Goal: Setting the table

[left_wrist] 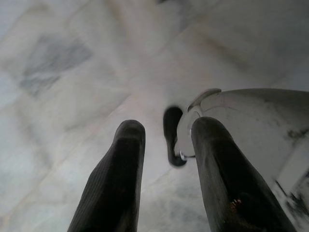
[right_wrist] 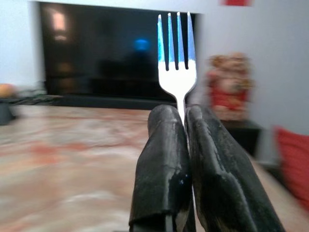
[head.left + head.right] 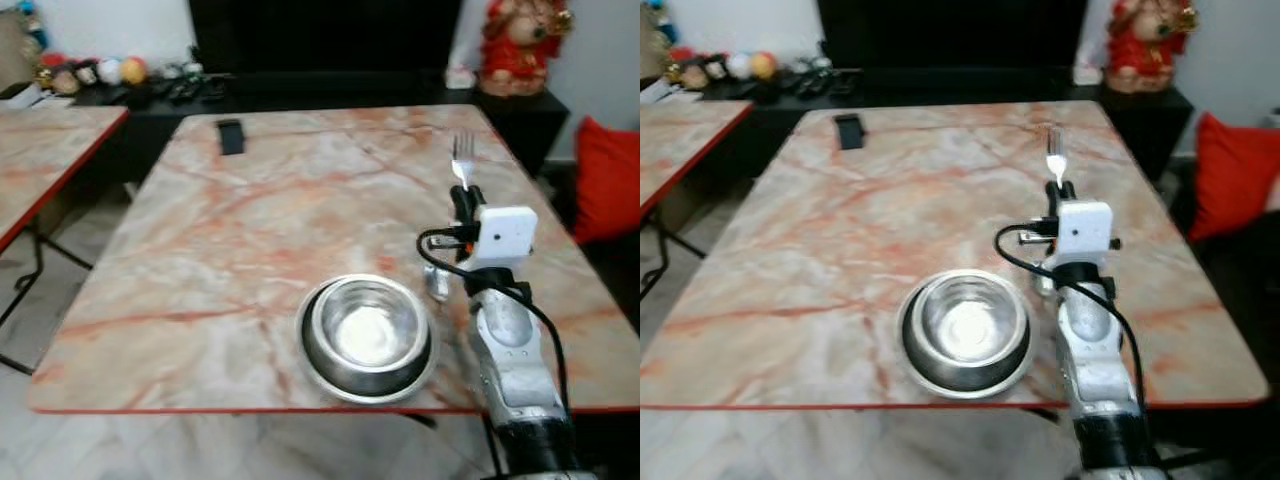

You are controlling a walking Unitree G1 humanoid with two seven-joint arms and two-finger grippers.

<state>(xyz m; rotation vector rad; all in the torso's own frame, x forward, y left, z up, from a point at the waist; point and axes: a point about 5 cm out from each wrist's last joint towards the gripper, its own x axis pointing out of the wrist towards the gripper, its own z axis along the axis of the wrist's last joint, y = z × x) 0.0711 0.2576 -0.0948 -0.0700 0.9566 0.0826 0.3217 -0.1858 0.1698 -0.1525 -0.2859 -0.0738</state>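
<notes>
The right gripper (image 2: 186, 121) is clenched on the fork (image 2: 176, 58), tines pointing away from the robot, above the marble table (image 3: 240, 230) just right of the steel bowl (image 3: 368, 335). The left gripper (image 1: 166, 140) hangs idle over the floor, its fingers (image 1: 116, 183) spread apart and holding nothing.

Head stereo pair down over table (image 3: 200, 260)
</notes>
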